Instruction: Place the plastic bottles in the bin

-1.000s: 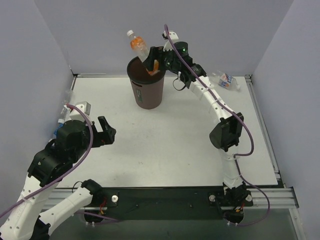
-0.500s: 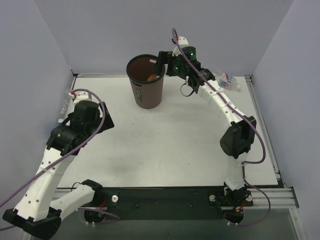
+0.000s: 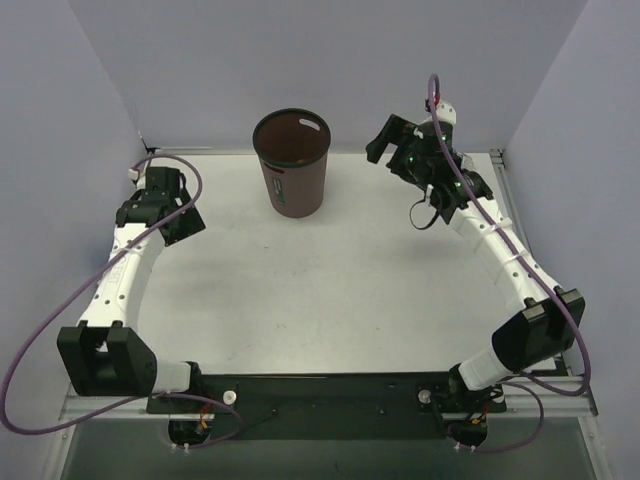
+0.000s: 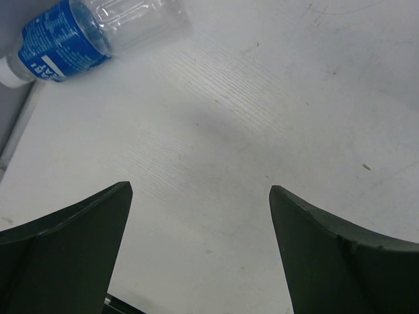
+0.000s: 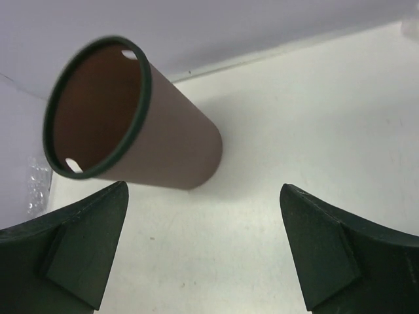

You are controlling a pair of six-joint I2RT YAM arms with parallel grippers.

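The orange bottle has left my right fingers and dropped into the bin. That arm is swinging back off the rim while my left arm is stretching out to the worktop's left edge. Nearest in, my left fingers (image 4: 200, 190) are hanging spread wide and empty above the worktop (image 4: 281, 98). They're aiming at the blue-label bottle (image 4: 78, 36), which is lying on its side by the wall, well apart from the tips; I'd say I'm lining up for it. Further out, my right fingers (image 5: 203, 188) are standing apart, gripping nothing, drawn back to leave the bin (image 5: 177, 147) free. It's standing upright at the back, and the orange bottle isn't showing inside it.
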